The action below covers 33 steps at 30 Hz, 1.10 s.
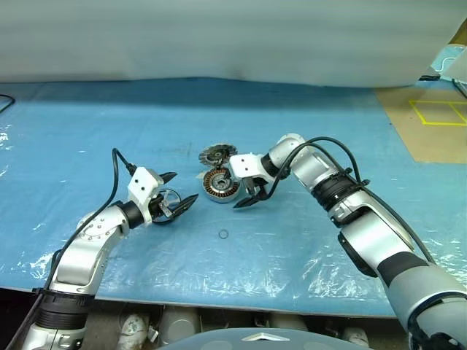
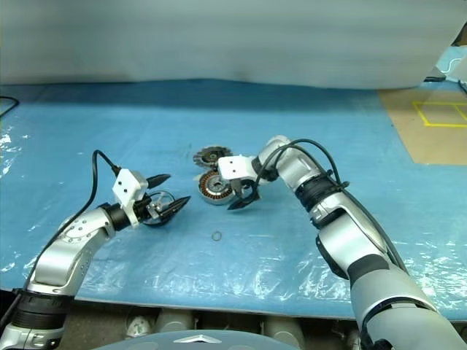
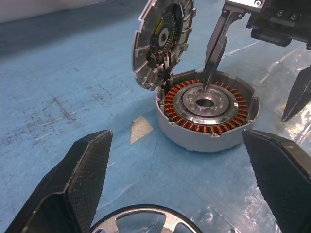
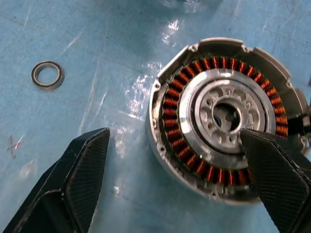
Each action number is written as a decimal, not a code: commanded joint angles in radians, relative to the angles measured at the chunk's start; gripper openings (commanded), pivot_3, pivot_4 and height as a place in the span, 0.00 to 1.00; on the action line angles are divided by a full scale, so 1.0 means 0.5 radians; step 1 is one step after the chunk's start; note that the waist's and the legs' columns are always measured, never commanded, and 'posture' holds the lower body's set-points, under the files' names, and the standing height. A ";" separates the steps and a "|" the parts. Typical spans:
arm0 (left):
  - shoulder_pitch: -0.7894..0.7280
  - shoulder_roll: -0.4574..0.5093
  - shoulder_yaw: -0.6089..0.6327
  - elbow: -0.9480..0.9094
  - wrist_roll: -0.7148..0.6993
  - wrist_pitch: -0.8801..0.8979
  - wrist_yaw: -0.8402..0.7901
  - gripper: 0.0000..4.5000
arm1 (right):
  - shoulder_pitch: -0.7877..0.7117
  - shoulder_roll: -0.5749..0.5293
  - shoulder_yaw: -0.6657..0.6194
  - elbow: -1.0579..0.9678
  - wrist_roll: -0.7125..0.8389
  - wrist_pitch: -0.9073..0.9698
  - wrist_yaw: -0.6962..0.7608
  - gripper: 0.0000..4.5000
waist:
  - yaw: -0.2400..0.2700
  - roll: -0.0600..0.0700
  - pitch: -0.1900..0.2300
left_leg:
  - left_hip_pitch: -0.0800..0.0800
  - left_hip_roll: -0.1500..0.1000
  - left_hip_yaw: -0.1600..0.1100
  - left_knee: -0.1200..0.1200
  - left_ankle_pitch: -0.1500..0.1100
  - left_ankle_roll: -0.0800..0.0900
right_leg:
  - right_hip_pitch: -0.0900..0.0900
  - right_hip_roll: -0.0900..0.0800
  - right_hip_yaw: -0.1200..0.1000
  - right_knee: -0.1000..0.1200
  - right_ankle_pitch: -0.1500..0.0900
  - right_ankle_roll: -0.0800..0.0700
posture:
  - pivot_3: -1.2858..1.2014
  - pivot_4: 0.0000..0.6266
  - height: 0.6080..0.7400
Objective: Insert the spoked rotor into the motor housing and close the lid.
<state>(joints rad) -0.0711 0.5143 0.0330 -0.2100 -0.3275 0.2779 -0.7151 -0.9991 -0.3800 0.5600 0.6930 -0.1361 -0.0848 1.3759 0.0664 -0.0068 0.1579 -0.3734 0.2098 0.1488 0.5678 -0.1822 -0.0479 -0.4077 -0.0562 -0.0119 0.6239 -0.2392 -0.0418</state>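
The motor housing lies open on the blue sheet, near the middle of the table; inside it there is a ring of copper-brown windings around a silver hub, and no rotor sits in it; the lid is attached at the far edge of the housing and stands raised, with its ribbed inner face turned toward the left wrist camera. The spoked rotor lies on the sheet just in front of the left gripper, between its two black fingers, which stand wide apart and hold nothing; I cannot tell if they touch the rotor. The right gripper is also wide open and empty; it points downward over the housing, one finger above the hub and the other outside the housing wall. A small thin ring lies alone on the sheet, near the housing on the robot's side. No writing or label can be read. The sheet is a blue plastic film, wrinkled and shiny; behind it hangs a pale cloth; at the far right there is a brown floor with yellow tape lines.
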 commanded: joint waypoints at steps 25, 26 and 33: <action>0.025 -0.047 -0.028 -0.104 0.013 -0.003 0.046 1.00 | 0.077 -0.017 0.014 -0.488 -0.084 0.170 0.085 0.99 | -0.046 0.000 0.000 | 0.001 0.003 0.001 -0.002 -0.001 0.001 | -0.001 0.002 0.000 -0.002 0.001 -0.003 | 0.52 0.24 1.00; 0.026 -0.048 -0.028 -0.112 0.011 0.004 0.051 1.00 | 0.053 -0.002 0.023 -0.427 -0.111 0.136 0.066 0.99 | -0.046 0.000 0.000 | 0.000 0.003 0.001 -0.002 -0.001 0.001 | -0.001 0.002 0.000 -0.002 0.001 -0.003 | 0.52 0.24 1.00; 0.041 -0.047 -0.025 -0.160 0.005 0.042 0.072 1.00 | -0.093 0.108 0.006 -0.137 -0.180 -0.019 0.012 0.99 | -0.051 0.000 0.000 | -0.001 0.003 0.001 -0.003 -0.001 0.001 | -0.004 0.002 0.000 -0.002 0.000 -0.004 | 0.52 0.24 1.00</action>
<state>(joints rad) -0.0548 0.4894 0.0097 -0.2481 -0.3150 0.2968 -0.6836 -1.0099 -0.3348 0.5742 0.6172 -0.2262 -0.0674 1.3884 0.0409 -0.0067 0.1582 -0.3741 0.2115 0.1495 0.5665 -0.1828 -0.0471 -0.4097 -0.0551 -0.0119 0.6231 -0.2391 -0.0436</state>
